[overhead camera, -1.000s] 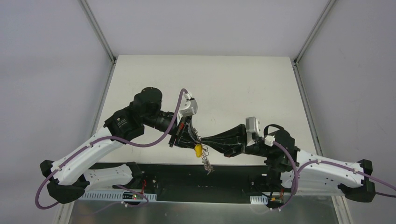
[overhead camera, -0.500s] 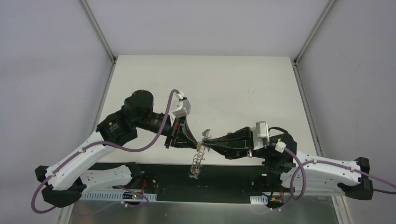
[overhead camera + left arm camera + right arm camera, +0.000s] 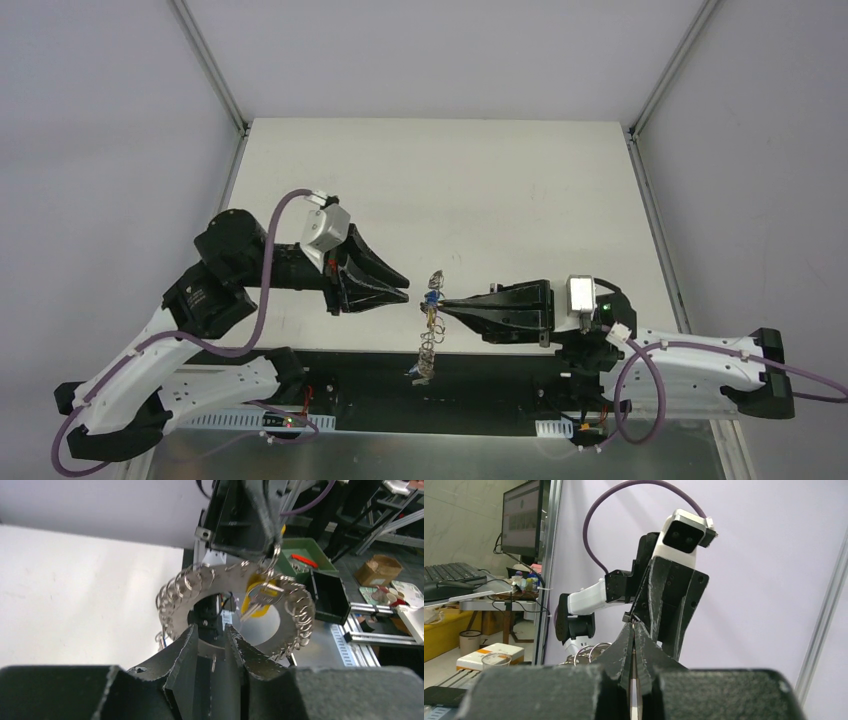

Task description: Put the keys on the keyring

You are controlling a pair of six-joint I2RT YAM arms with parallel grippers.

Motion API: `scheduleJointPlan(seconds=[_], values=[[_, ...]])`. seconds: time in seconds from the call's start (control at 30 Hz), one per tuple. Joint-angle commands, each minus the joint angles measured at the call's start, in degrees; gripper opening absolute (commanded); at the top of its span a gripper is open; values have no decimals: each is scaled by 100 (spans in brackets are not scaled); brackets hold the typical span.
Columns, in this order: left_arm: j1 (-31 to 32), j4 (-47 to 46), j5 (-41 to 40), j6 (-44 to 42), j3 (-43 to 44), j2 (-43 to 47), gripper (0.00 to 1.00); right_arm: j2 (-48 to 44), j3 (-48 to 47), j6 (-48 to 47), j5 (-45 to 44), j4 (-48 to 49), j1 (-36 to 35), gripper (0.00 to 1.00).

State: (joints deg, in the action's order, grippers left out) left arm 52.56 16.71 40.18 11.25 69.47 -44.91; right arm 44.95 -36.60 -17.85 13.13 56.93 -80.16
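Note:
The keyring [image 3: 429, 340], a silvery ring fringed with small loops, hangs edge-on from my right gripper [image 3: 441, 302], which is shut on its top edge. In the left wrist view the keyring [image 3: 295, 612] faces me, and a yellow-headed key [image 3: 260, 596] hangs across its opening. A blue speck, the blue key [image 3: 430, 296], shows at the ring's top. My left gripper [image 3: 405, 293] stands open just left of the ring, apart from it. Its fingers [image 3: 187, 642] have a gap with nothing gripped. In the right wrist view my right gripper [image 3: 633, 626] pinches a thin metal edge, with ring loops [image 3: 589, 651] to its left.
The white table [image 3: 450, 190] stretches behind both arms. A black strip [image 3: 500, 385] runs along its near edge under the hanging ring. Metal frame posts [image 3: 210, 65] rise at the back corners. A green bin [image 3: 300, 555] and boxes lie beyond the table's edge.
My left gripper has opened and drawn back to the left, away from the ring. The right arm has straightened, and the keyring now hangs from the right gripper alone.

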Motion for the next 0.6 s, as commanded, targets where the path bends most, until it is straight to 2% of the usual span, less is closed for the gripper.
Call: scheduleJointPlan(seconds=[0.0, 0.23, 0.57], values=[[52, -1122, 194, 171, -80, 162, 26, 64, -86, -367, -186, 883, -141, 0], [49, -2347, 548, 480, -256, 225, 33, 311, -137, -722, -356, 1214, -351, 0], [48, -2817, 978, 884, -329, 125, 34, 335, -173, -995, -534, 1303, -525, 0]])
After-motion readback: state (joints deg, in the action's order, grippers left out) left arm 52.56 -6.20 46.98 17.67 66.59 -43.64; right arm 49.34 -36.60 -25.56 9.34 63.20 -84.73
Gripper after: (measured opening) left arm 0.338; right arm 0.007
